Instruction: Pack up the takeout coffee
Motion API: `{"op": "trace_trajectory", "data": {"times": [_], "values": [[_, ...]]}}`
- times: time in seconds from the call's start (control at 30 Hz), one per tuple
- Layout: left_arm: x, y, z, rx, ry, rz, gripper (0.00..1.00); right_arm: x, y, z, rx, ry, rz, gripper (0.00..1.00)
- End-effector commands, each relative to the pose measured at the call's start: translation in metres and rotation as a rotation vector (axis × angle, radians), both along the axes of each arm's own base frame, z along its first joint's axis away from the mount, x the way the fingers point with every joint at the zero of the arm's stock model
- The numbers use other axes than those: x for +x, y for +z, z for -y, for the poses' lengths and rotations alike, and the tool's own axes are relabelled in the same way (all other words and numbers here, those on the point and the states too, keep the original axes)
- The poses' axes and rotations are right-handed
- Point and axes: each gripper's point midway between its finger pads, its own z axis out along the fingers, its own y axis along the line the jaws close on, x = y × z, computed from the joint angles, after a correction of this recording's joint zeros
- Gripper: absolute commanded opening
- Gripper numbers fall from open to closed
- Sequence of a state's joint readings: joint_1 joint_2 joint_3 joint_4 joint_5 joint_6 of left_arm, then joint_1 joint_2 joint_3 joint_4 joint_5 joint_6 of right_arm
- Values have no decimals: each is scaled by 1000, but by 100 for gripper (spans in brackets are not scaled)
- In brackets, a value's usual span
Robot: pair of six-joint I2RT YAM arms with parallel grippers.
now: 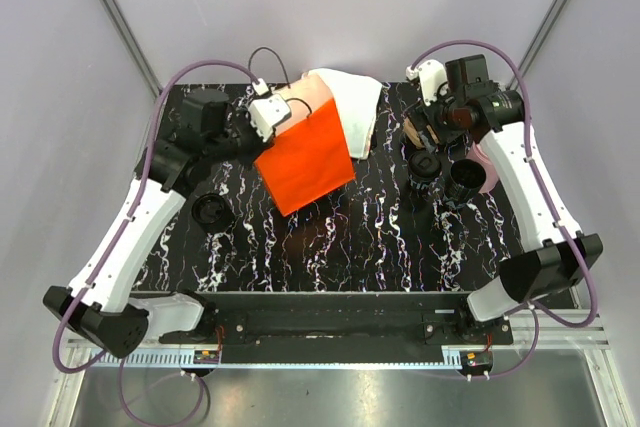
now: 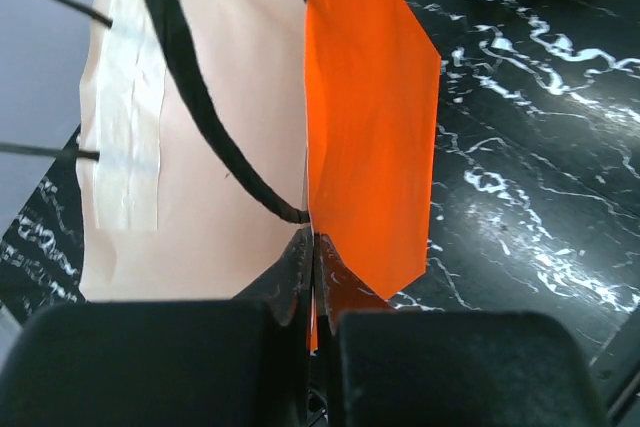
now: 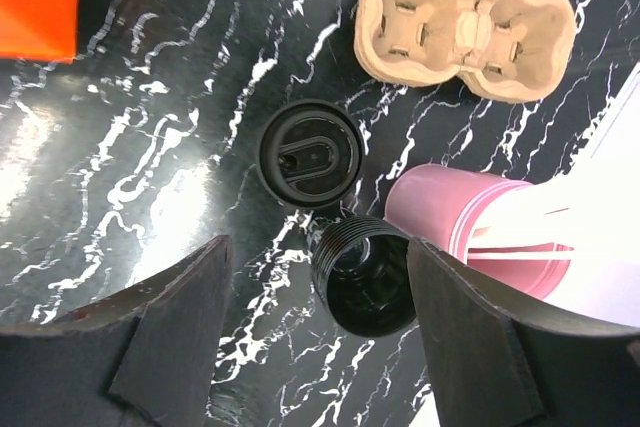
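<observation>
The takeout coffee [image 3: 366,277], a small black cup with a sip lid, stands on the marbled table [image 1: 320,237], near the pink cup [image 3: 470,217]. My right gripper [image 3: 320,337] hovers open above it, and the cup shows between the fingers. From above, the cup [image 1: 463,180] sits under the right gripper [image 1: 438,147]. My left gripper [image 2: 312,237] is shut on the edge of an orange paper bag [image 2: 365,117], which is held tilted in the air by the left gripper [image 1: 268,137].
An open black cup with a ribbed rim stands just right of the takeout coffee. A cardboard cup carrier [image 3: 465,22] lies behind them. Another black cup stands at the left. White paper [image 1: 355,107] lies behind the bag.
</observation>
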State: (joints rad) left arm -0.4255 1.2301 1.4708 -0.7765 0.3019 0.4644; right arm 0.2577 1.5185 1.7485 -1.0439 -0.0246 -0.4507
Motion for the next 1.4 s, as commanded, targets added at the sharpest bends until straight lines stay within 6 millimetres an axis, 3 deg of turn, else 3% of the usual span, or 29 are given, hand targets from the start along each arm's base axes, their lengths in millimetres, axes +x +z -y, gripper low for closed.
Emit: {"op": "trace_trajectory", "data": {"times": [0.0,0.23,0.5,0.7,0.93,1.37], "values": [[-20,20,20,-56,-74,55,0,16,-7,14,-75,-32,15,75],[-36,2,42,-39,-105,7,0,21,-45,18,-69,-22,-76,70],[-45,-21,64,2,-121,-24,0,20,-83,2,-25,90,-161,64],[-50,-25,74,6,-138,-39,0,16,-108,-5,-13,147,-223,60],[-52,-32,82,8,-143,-55,2,16,-126,-8,-6,161,-262,57],[-38,-38,85,-9,-26,-81,2,21,-148,-9,-8,138,-305,48]]}}
